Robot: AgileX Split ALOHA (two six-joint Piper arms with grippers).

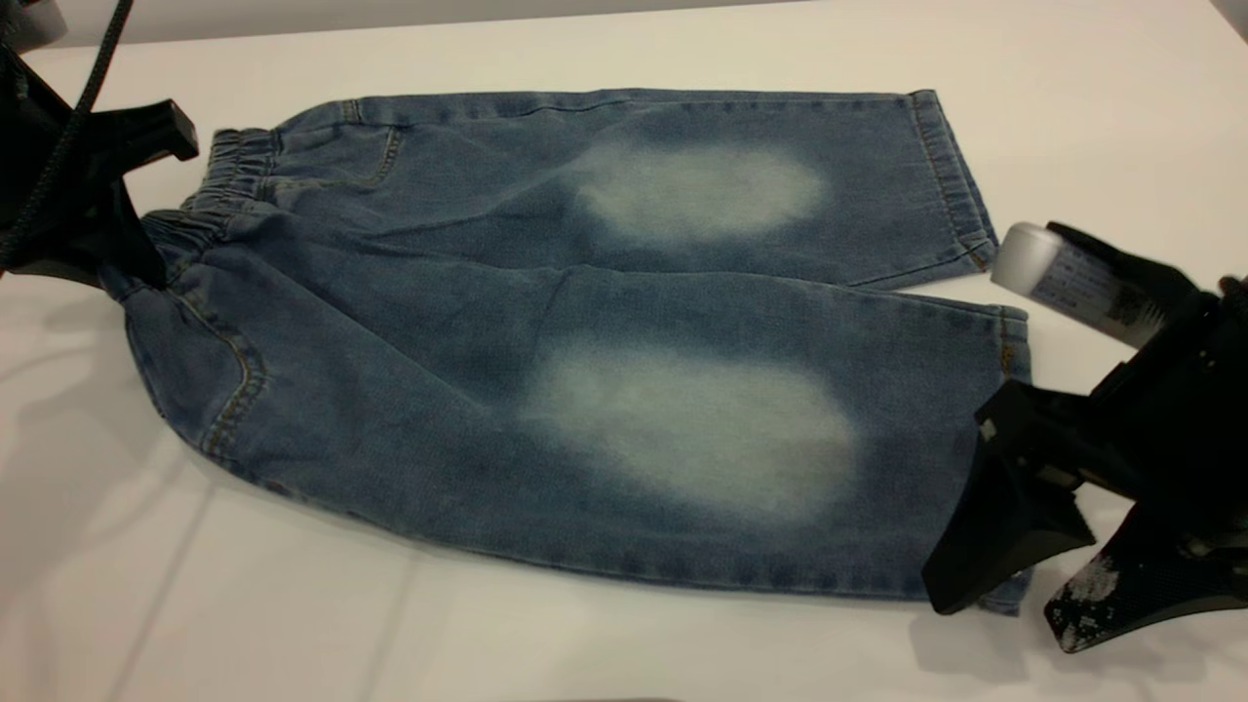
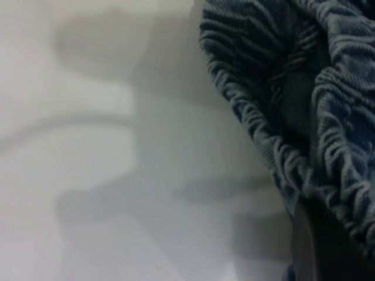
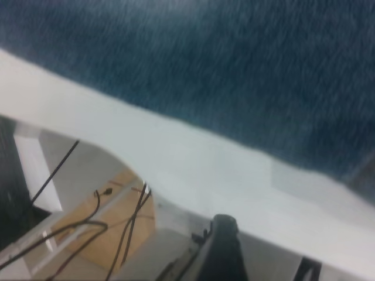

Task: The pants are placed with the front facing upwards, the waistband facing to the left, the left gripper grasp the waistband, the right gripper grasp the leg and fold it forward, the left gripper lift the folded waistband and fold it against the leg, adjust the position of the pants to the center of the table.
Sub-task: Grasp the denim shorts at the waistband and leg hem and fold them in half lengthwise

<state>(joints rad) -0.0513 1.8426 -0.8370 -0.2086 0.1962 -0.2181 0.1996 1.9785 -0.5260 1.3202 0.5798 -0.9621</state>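
Pants [image 1: 546,341], waistband [image 1: 210,195] partly gripper-hidden

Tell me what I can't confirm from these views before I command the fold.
- Left gripper at the waistband: exterior view cuts the arm off at the frame edge; its own body hides the fingertips, so the grip is unconfirmed.
- Right gripper at the near leg hem: the fingers cover the hem corner; contact unclear.
- Right wrist view: blurred denim and table edge, cables beyond.
- Pants underside: hidden.
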